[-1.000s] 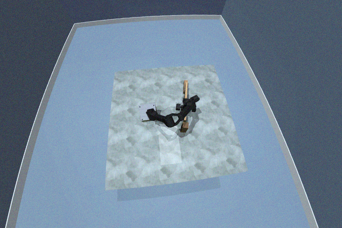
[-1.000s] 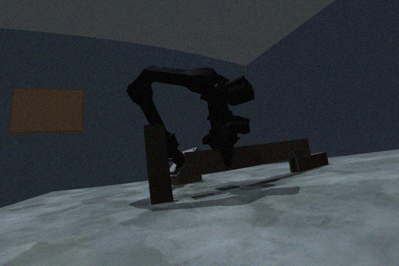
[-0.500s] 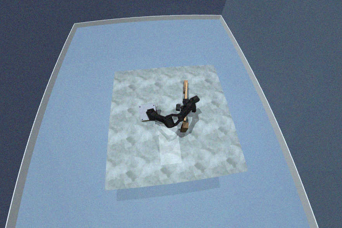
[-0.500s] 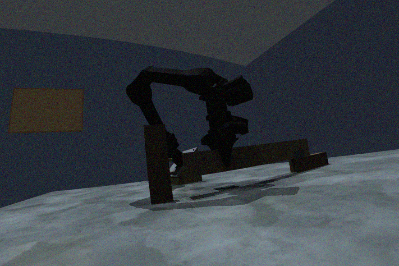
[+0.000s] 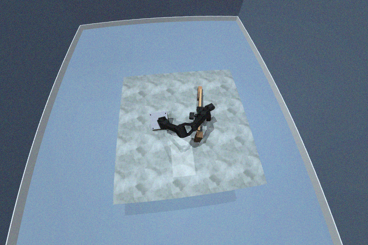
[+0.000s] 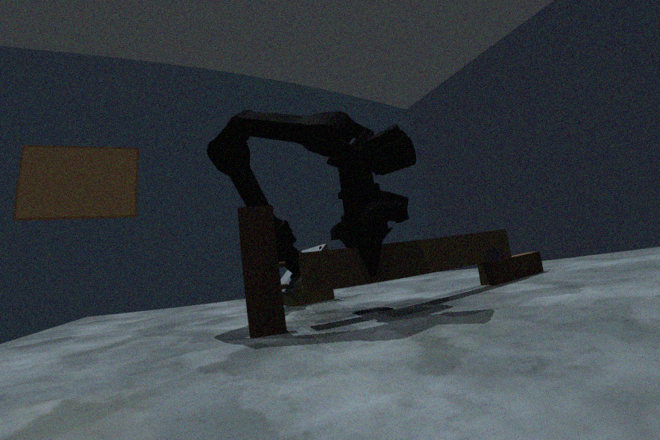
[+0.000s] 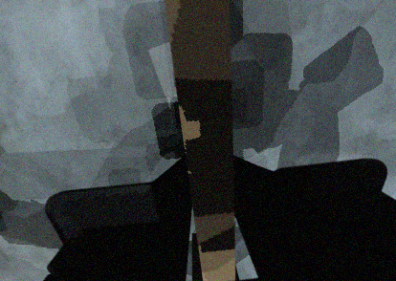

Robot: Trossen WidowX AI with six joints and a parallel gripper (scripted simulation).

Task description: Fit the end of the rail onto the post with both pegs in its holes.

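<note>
The long wooden rail (image 5: 200, 99) (image 6: 439, 253) (image 7: 203, 53) is off the table at its near end and looks nearly level. Its far end is at the low footboard block (image 6: 512, 268); the seat in the bracket is hidden. My gripper (image 6: 373, 271) (image 7: 204, 158) points down and is shut on the rail, around its middle part. The upright post (image 5: 199, 135) (image 6: 260, 272) stands beyond the near end, with a narrow gap between them in the exterior view. Short peg shapes show dimly in that gap. The holes in the rail end are hidden.
The pale base plate (image 5: 155, 116) (image 6: 314, 248) carries the arm, beside the rail. The arm arches over from there and covers part of the rail in the top view. Shadows lie on the marbled table top (image 5: 149, 173) (image 6: 444, 383) around the post.
</note>
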